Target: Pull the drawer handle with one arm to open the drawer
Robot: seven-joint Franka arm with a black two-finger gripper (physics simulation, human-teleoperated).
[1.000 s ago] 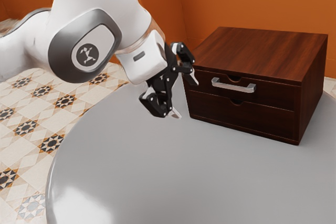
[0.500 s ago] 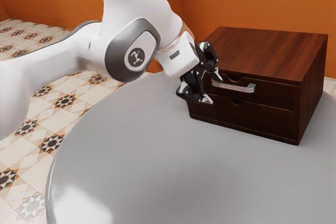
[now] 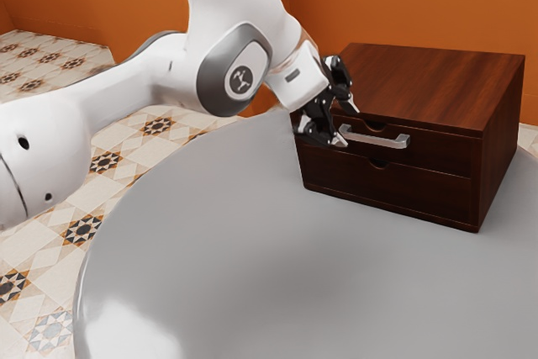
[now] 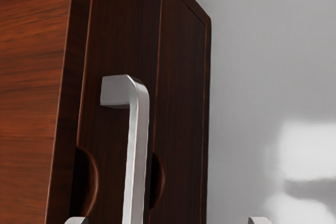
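In the exterior view, the white arm (image 3: 168, 81) comes from the exterior view's left and its black gripper (image 3: 326, 130) is directly in front of the wooden cabinet (image 3: 437, 73), at the end of the drawer handle (image 3: 376, 136) nearer to the arm. The handle sits on the upper drawer (image 3: 445, 150), whose front looks level with the lower drawer (image 3: 403, 187), so it seems closed. The cabinet stands on the round grey table (image 3: 252, 275). In the wrist view, the silver handle (image 4: 134, 150) runs down toward the hand, over the dark front of the upper drawer (image 4: 115, 35). Two pale fingertips (image 4: 76, 220) are seen far apart with the handle between them, so the gripper is open and is not pressing it from both sides.
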